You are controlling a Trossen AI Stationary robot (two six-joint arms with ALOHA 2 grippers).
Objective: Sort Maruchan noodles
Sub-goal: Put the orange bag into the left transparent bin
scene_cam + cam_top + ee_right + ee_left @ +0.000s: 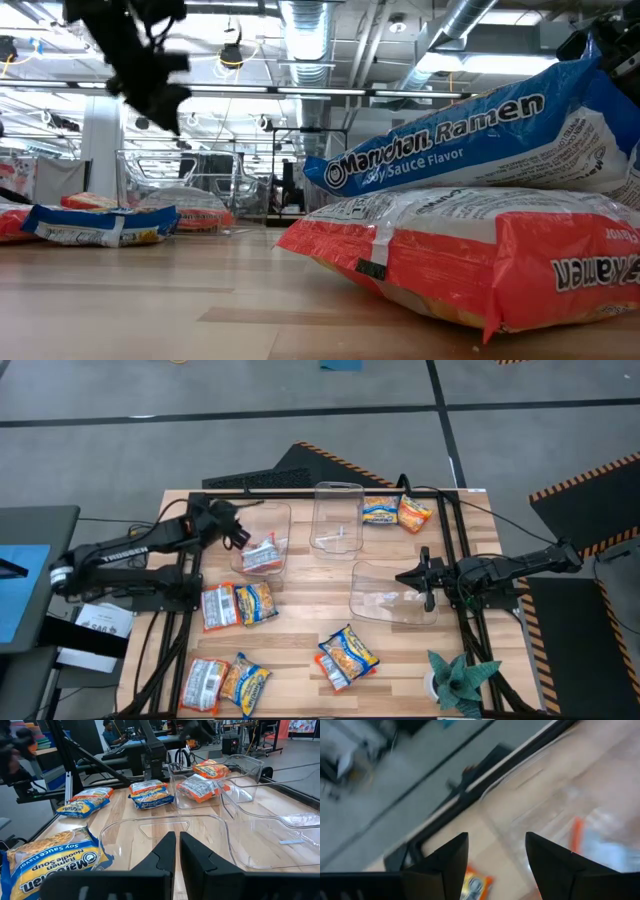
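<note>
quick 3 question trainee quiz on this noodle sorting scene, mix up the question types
1. True or false: the left claw stands open above the left bin.
2. Multiple choice: the silver-white and red packet in the left bin is (A) alone in it, (B) under a blue packet, (C) hanging over the rim.
3. Fill in: the right claw sits at the ____ bin, which holds no packets.

Key: 1 true; 2 A; 3 right.
</note>
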